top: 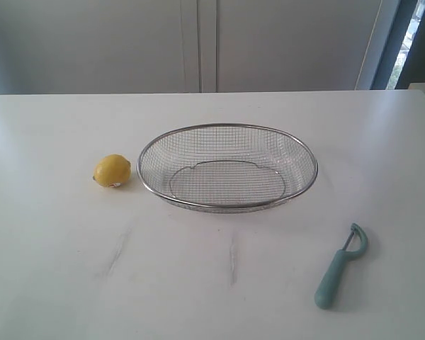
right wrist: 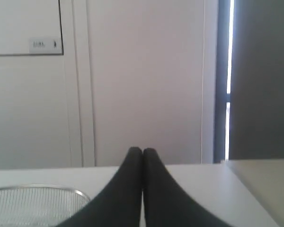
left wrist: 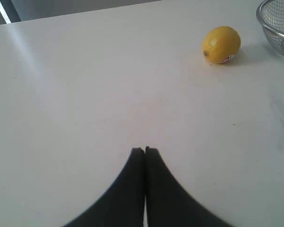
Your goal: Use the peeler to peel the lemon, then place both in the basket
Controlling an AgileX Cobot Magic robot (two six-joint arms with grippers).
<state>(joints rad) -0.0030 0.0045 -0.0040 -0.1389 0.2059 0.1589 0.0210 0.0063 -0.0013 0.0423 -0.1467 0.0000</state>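
**Yellow, silver and teal on white: nothing gripped**

We see the left pincer (left wrist: 144, 150) with its two black fingers pressed together tip to tip, gripping nothing, above the white table (left wrist: 61, 118). Ahead of its tips and off to one side, well apart from them, the small round bright-yellow lemon (left wrist: 221, 44) rests on the table, with a pale sticker low on its skin. Just beyond the lemon, farther from this pincer, stands the large shallow oval basket of silver wire mesh (top: 227, 125), near the lemon but not touching it. Right of the basket and nearer the exterior camera lies the Y-shaped peeler with a thick teal-green handle and thin metal blade (top: 340, 268). It lies flat on the table, well apart from the basket. The right pincer (right wrist: 142, 150) is likewise closed tight, with its fingers touching and nothing between them. Part of the basket's rim shows near its fingers, and a pale panelled wall (right wrist: 146, 71) stands beyond. We cannot tell how far the peeler lies from this pincer.
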